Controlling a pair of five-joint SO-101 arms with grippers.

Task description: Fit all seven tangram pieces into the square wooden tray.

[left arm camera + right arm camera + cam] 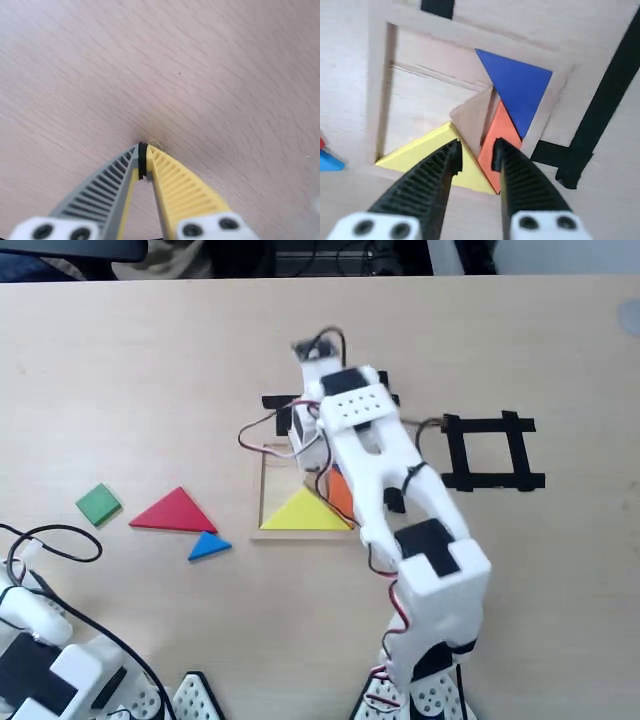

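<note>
1. The square wooden tray (379, 90) lies at mid-worktop, with the right arm (400, 490) stretched above it and covering its right side in the high view.
2. Four pieces sit in the tray:
   - The large blue triangle (517, 87) is in one corner.
   - The orange piece (500, 135) lies along the rim beside it.
   - The yellow triangle (427, 150) lies along the adjoining side.
   - A tan piece (472, 120) is wedged between yellow and orange; I cannot tell whether it lies flat.
3. The right claw (475, 152) hangs over the yellow-orange corner with its fingers a little spread and nothing between them.
4. Three pieces lie loose on the worktop (200, 75), well left of the tray. The green square (98, 504) is farthest out, then the red triangle (175, 512), with the small blue triangle (208, 546) just beside the red one.
5. The left claw (142, 161) is pressed together at the tips over bare wood; its arm (40, 660) sits at the near left corner.
6. A black tape square (490, 425) marks the worktop right of the tray.
</note>
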